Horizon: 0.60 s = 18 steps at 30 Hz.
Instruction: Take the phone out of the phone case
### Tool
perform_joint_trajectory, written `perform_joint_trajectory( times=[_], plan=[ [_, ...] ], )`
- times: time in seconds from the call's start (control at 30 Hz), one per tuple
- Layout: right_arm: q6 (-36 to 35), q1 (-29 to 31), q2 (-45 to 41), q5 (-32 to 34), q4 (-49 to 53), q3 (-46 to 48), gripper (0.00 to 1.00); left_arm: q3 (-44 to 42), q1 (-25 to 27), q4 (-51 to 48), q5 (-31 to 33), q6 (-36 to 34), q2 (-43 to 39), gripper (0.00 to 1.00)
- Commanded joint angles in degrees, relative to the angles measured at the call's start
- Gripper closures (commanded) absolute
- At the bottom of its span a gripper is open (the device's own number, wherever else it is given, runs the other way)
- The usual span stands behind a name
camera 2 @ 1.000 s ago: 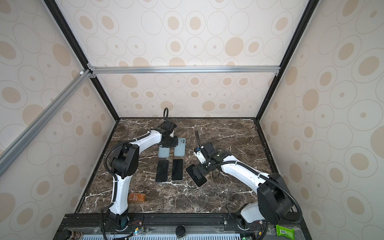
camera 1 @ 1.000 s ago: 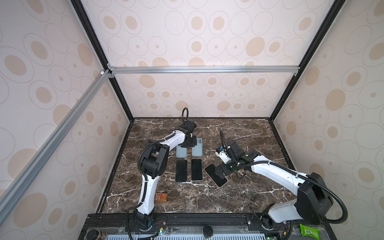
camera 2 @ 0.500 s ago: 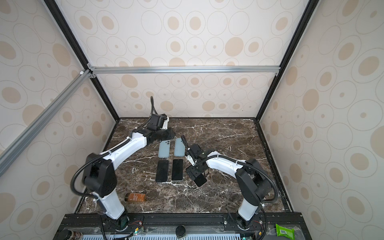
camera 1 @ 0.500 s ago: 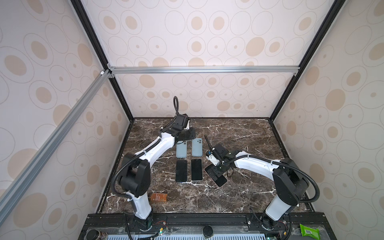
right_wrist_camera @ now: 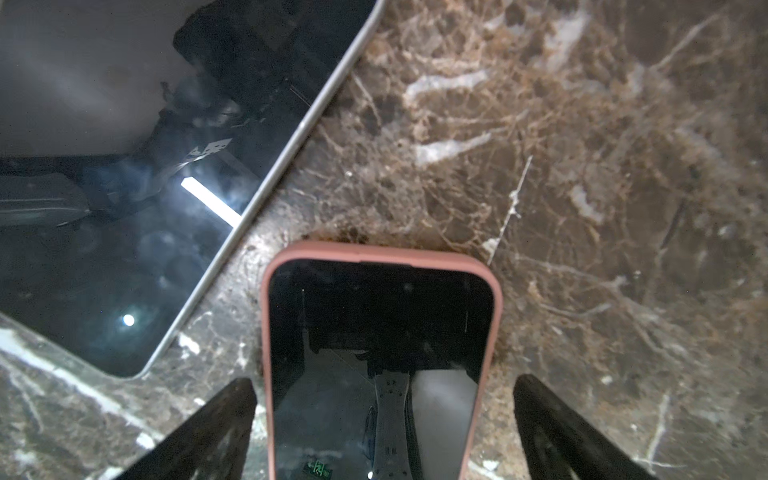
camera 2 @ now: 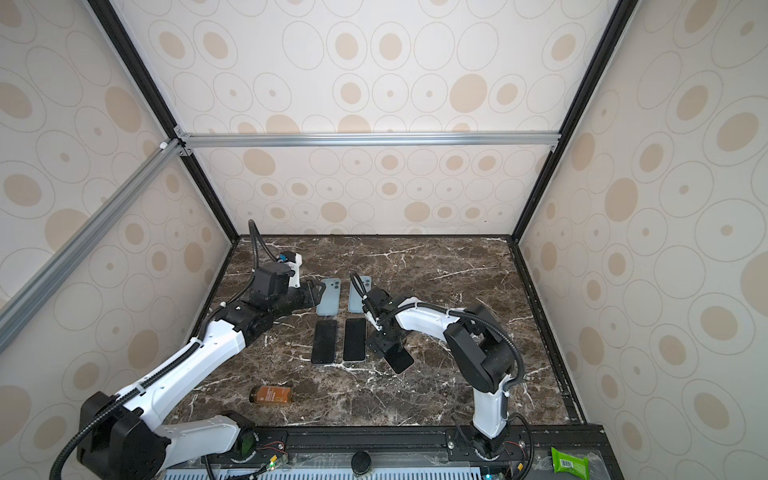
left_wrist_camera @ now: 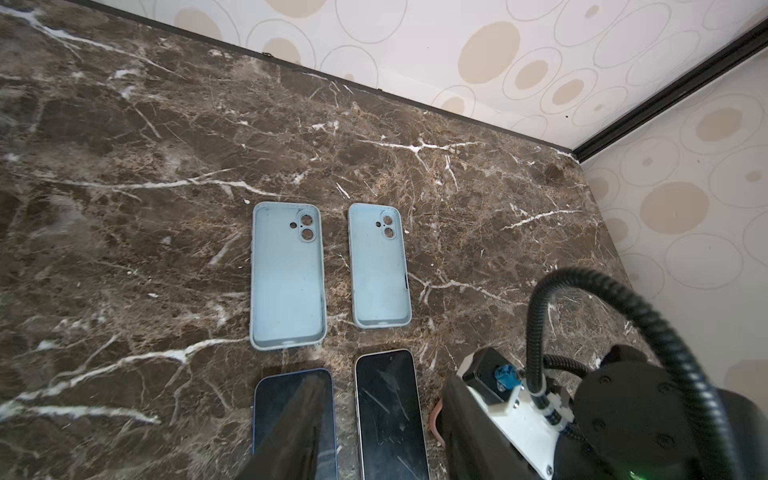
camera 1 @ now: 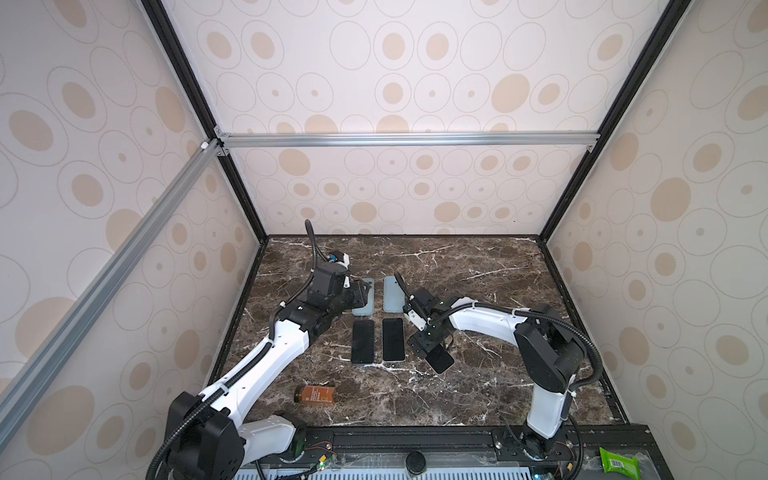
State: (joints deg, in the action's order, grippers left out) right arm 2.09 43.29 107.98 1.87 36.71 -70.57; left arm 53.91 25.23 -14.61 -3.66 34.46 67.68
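Straddling the phone (right_wrist_camera: 380, 324), the right hand (right_wrist_camera: 384, 380) is spread wide, a finger (right_wrist_camera: 208, 424) beside each long edge of the pink phone case (right_wrist_camera: 374, 250) wrapping it on the worktop (right_wrist_camera: 582, 166). Left of that case hangs the left hand (camera 1: 360, 293); its spread I cannot tell.

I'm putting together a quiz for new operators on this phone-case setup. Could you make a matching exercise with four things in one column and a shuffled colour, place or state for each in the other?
Things:
1. slanted phone
2. blue case
3. bottle
4. packet

States:
a. amber, lying on its side
b. empty, open side up
c. bright green, at the front right corner
d. wrapped in a pink case

Pairs: 1-d; 2-b; 3-a; 4-c
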Motion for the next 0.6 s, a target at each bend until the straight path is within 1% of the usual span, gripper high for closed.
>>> perform_joint_trajectory(
  times=[0.0, 0.4, 0.5, 0.57],
  plan=[
    [0.9, 0.8, 1.5, 1.1, 2.5, -1.5, 0.03, -0.9, -0.1, 0.8, 0.8, 0.3, -2.7, 0.51],
    [5.8, 0.8, 4.3, 0.5, 5.2, -1.5, 0.15, -1.3, 0.1, 1.9, -4.4, -2.0, -3.1, 0.48],
    [8.1, 0.2, 4.3, -0.4, 5.5, -0.5, 0.18, -2.3, 0.9, 3.5, -5.8, -1.6, -2.9, 0.47],
    [9.9, -0.9, 3.4, -1.1, 5.0, 0.8, 0.20, -3.1, 2.3, 5.1, -6.1, -0.8, -2.7, 0.46]
  ],
)
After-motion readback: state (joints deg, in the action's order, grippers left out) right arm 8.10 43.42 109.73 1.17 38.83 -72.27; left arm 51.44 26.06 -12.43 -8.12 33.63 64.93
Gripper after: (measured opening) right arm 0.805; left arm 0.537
